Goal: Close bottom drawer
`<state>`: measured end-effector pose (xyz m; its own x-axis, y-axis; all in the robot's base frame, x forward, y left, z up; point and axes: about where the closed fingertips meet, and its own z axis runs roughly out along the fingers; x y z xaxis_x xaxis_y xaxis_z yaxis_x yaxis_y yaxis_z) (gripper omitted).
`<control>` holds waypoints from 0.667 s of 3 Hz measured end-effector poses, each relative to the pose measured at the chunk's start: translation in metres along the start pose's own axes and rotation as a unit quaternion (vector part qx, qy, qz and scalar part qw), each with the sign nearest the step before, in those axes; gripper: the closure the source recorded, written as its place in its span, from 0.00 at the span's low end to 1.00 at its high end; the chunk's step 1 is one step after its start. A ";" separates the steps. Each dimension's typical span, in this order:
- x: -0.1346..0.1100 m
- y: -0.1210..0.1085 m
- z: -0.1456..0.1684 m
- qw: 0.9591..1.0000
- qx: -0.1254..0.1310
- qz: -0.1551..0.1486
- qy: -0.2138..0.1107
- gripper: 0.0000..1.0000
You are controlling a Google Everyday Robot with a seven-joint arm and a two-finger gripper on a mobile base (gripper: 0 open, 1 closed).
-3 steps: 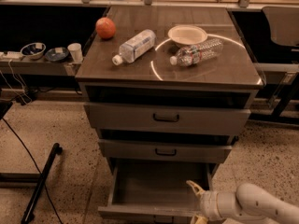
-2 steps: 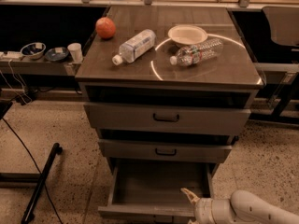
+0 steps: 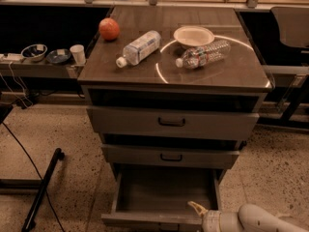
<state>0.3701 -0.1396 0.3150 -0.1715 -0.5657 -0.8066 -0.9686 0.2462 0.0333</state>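
The bottom drawer [image 3: 159,192] of the grey-brown cabinet stands pulled out, its boxy interior open and bare; its front edge [image 3: 145,220] lies at the bottom of the view and its handle is cut off. My gripper [image 3: 199,211] comes in from the lower right on a white arm, just above the drawer's front right corner. One pale fingertip [image 3: 195,207] shows over the drawer's front rim.
The middle drawer [image 3: 170,156] and top drawer [image 3: 171,122] stick out slightly. On the cabinet top lie an orange ball [image 3: 109,29], two plastic bottles [image 3: 139,47] [image 3: 203,54] and a white bowl [image 3: 193,36]. A black stand leg [image 3: 42,187] lies on the floor at left.
My gripper and arm have moved left and down, from above the drawer's right side to its front right corner. The drawer stands as far out as before.
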 end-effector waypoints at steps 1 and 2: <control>0.064 -0.001 0.017 0.999 0.027 -0.011 0.019 0.39; 0.107 -0.003 0.029 0.998 0.039 -0.030 0.032 0.62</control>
<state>0.3603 -0.1786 0.2117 -0.1271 -0.6301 -0.7661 -0.9611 0.2692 -0.0619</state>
